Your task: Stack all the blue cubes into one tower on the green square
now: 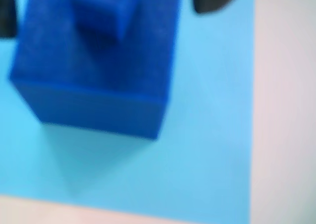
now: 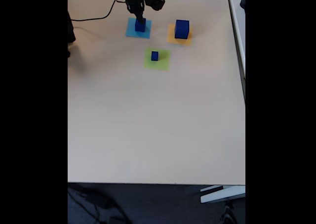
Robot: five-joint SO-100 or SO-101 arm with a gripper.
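Three dark-blue solid cubes sit on my pale tabletop (image 2: 148,125), each on its own flat paper square. Going left to right in the fixed view: the middle-sized dark-blue cube (image 2: 140,26) stands on the flat light-blue square (image 2: 132,31), with my black claw (image 2: 140,20) directly above it. In the wrist view a smaller blue block (image 1: 101,11) seems to rest on that cube's top (image 1: 94,61); the picture is blurred, so I say that cautiously, and I cannot tell whether the claw is gripping or released. Next, the smallest dark-blue cube (image 2: 154,56) sits on the flat yellow-green square (image 2: 163,63), the tower's intended base. Furthest right, the largest dark-blue cube (image 2: 181,29) rests on the flat orange-yellow square (image 2: 173,37).

I judge the stack is not yet gathered on green. The three squares lie near one another, so I have little side room there, while the near half of the tabletop lies open. A black cable (image 2: 94,19) trails at left.
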